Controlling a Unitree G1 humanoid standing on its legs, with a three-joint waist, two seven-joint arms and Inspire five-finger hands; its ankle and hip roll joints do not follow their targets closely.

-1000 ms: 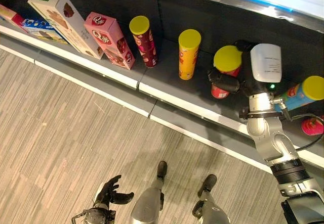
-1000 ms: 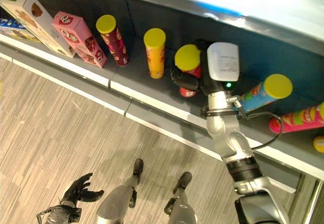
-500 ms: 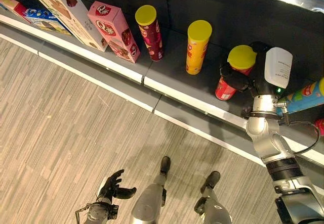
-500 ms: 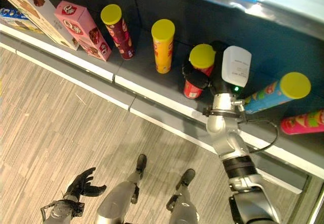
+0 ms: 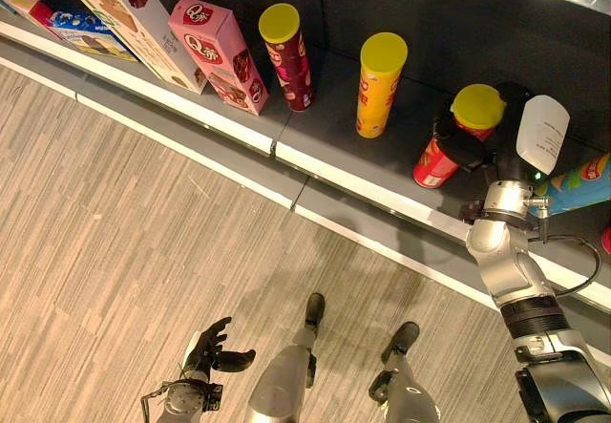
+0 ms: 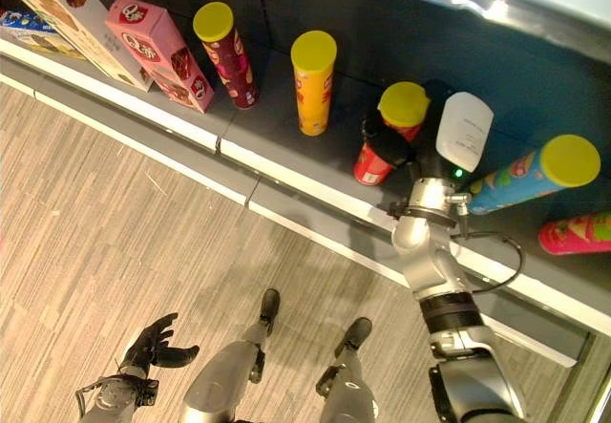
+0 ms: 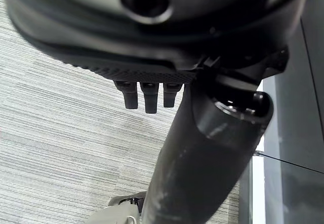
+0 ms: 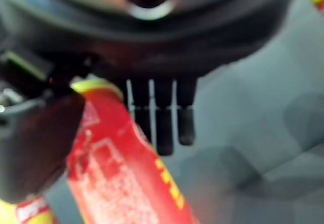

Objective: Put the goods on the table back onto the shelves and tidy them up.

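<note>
glossy red can (image 5: pixel 437 160), matt grey shelf (image 5: pixel 334 132)

This looks like a shop; a long dark shelf (image 5: pixel 334 146) with a pale front edge runs along a dark back wall, and snacks stand on it in a row, like goods for sale; from the yellow can (image 5: pixel 378 83) in the middle, a dark red can (image 5: pixel 286 57), a pink box (image 5: pixel 220 55) and a big white box (image 5: pixel 124 17) go off to one side; a red can (image 5: pixel 453 141) and a blue can (image 6: pixel 530 177) stand on the other side; the floor (image 5: pixel 124 242) below the shelf is grey striped carpet.
</note>
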